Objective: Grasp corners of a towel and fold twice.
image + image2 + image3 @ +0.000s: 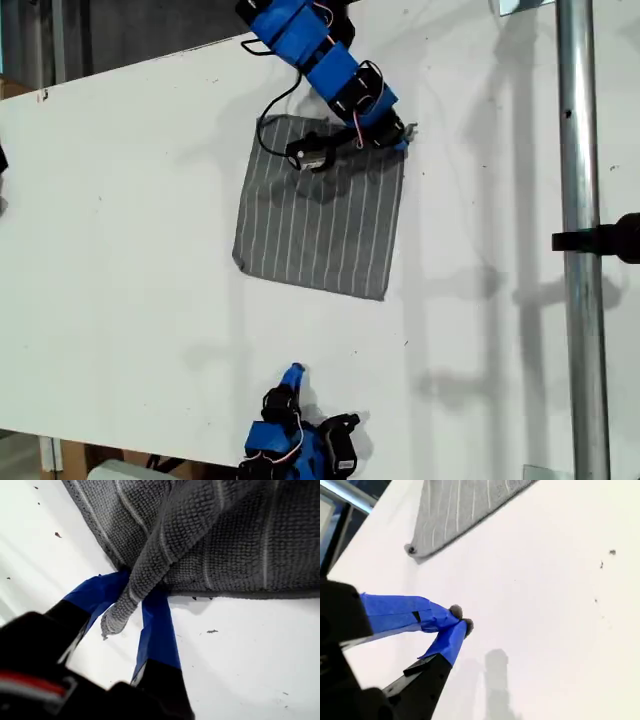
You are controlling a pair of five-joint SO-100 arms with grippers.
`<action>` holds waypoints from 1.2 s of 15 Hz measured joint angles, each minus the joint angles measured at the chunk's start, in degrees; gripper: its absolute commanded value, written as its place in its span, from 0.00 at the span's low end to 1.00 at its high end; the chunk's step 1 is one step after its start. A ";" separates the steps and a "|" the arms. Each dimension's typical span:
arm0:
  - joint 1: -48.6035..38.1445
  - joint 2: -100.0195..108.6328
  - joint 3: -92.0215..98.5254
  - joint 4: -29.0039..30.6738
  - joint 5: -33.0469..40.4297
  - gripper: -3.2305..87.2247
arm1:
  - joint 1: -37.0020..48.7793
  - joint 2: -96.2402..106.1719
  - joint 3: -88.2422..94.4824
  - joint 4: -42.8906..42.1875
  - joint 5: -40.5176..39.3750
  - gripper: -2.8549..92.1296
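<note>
towel point(320, 222): dark grey with thin white pinstripes, roughly square, spread flat on the white bench point(130, 250) a little toward the exterior view's top of centre; stripes run roughly top to bottom in that view
held corner point(120, 615): the towel's upper corner on the exterior view's right is pinched up off the bench; in the first wrist view it hangs as a narrow bunched fold between the two blue-taped fingers point(157, 630), with the rest of the cloth spreading away behind it
my first gripper point(400, 135): reaches in from the exterior view's top edge, blue arm angled down toward the view's right; jaws clamped on that corner, cloth filling the gap between them
other corners: the three remaining corners lie flat on the bench; the lower one on the exterior view's left point(411, 550) shows in the second wrist view with a small dark round spot on its tip
my second gripper point(292, 377): at the exterior view's bottom edge, well apart from the towel, over bare bench; the second wrist view shows its two taped fingertips point(455, 611) meeting at the ends, nothing between them
metal pole point(585, 240): upright along the exterior view's right side, with a black clamp point(610, 240) on it
specks: a few small dark crumbs lie on the bench near the towel's edge in the first wrist view
</note>
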 measured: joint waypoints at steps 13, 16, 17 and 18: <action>28.30 -118.74 -108.19 11.51 8.17 0.50 | 1.23 1.41 0.26 -1.67 -4.13 0.03; 29.36 -124.28 -116.19 13.18 14.59 0.52 | 1.23 1.41 0.26 -2.46 -4.13 0.03; 29.36 -125.33 -116.28 13.54 15.56 0.50 | 1.23 1.41 0.18 -2.55 -4.13 0.03; 29.00 -127.53 -116.54 13.97 16.35 0.49 | 1.49 1.32 0.00 -2.55 -4.13 0.03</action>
